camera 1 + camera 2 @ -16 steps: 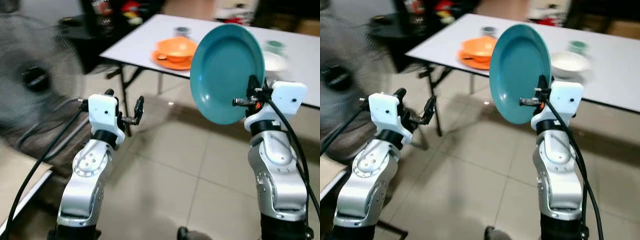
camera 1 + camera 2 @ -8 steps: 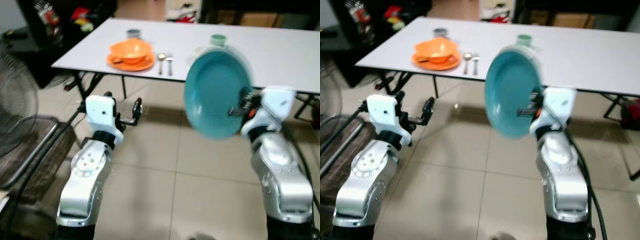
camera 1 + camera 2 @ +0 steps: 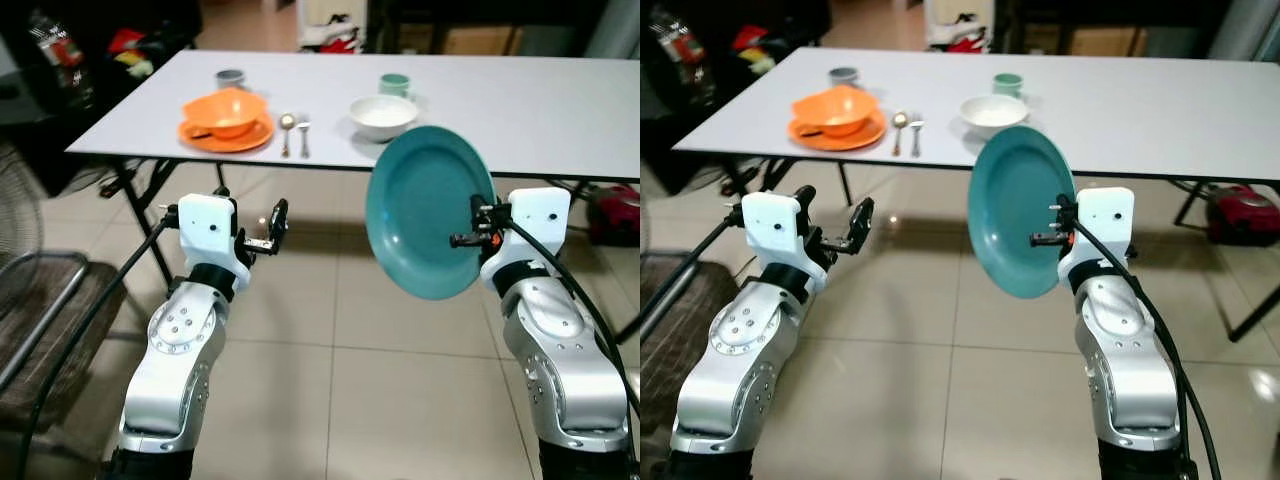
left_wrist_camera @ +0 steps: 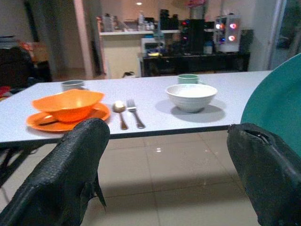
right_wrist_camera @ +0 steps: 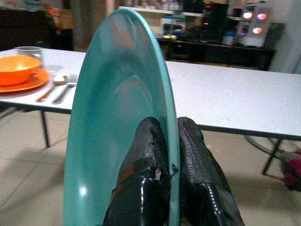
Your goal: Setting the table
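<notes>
R tool (image 5: 168,155): pinching teal plate (image 3: 425,210) by rim, upright, short of counter (image 3: 560,100). L tool (image 3: 262,222): spread, empty.

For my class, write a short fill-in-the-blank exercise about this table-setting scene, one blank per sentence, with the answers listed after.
1. The right gripper is shut on the rim of a round ____ plate, held on edge.
2. On the white table, the orange bowl sits on an orange ____.
3. The metal spoon and fork lie between the orange bowl and the ____ bowl.
4. The left gripper is open and holds ____.

Missing words: teal; plate; white; nothing
</notes>
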Available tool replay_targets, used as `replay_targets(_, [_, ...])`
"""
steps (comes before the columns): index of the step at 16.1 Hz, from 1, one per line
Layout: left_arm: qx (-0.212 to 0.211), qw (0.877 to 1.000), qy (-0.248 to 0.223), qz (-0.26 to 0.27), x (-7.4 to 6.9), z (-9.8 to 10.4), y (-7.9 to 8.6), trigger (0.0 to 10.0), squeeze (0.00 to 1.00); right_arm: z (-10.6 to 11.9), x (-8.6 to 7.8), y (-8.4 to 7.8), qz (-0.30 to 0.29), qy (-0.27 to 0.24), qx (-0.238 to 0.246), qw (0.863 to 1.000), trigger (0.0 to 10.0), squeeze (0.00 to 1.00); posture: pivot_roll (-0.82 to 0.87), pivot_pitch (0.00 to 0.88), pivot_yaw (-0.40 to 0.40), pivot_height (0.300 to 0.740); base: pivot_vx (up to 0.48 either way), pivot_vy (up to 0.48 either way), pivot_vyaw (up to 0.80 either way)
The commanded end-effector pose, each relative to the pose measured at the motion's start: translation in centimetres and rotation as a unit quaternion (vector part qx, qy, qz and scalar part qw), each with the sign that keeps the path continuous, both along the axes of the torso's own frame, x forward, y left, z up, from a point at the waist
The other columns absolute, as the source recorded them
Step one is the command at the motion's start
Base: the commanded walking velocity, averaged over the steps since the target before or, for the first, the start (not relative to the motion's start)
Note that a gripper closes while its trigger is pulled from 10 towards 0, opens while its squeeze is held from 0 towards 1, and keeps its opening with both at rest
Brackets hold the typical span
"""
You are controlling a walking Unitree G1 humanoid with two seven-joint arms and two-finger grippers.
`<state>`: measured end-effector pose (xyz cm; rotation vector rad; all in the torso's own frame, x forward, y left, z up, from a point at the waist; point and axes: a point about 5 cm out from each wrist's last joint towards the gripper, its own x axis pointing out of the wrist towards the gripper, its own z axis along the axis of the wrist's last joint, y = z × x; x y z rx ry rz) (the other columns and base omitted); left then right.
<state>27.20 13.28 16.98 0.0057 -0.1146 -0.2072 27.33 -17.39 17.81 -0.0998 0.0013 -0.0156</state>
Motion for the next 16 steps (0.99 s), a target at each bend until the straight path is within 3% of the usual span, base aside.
replay_targets(1, [0.007,1.000,0.004,-0.006,0.10,-0.12,-0.09,10.0,0.00,0.83,-0.11,0.15,0.004,-0.014,0.005,1.000,10.0,0.00,0.00,0.000,0.045,0.740,0.285,0.000,0.00])
replay_targets(9, [0.004,1.000,0.006,-0.012,0.11,-0.15,-0.06,10.0,0.00,0.82,-0.11,0.09,-0.001,-0.018,0.002,1.000,10.0,0.00,0.00,0.000,0.043,0.740,0.331,0.000,-0.63])
replay_targets(16, [0.005,1.000,0.007,-0.014,0.10,-0.22,-0.03,10.0,0.00,0.77,-0.21,0.14,0.001,-0.018,0.001,1.000,10.0,0.00,0.00,0.000,0.041,0.740,0.364,0.000,0.00])
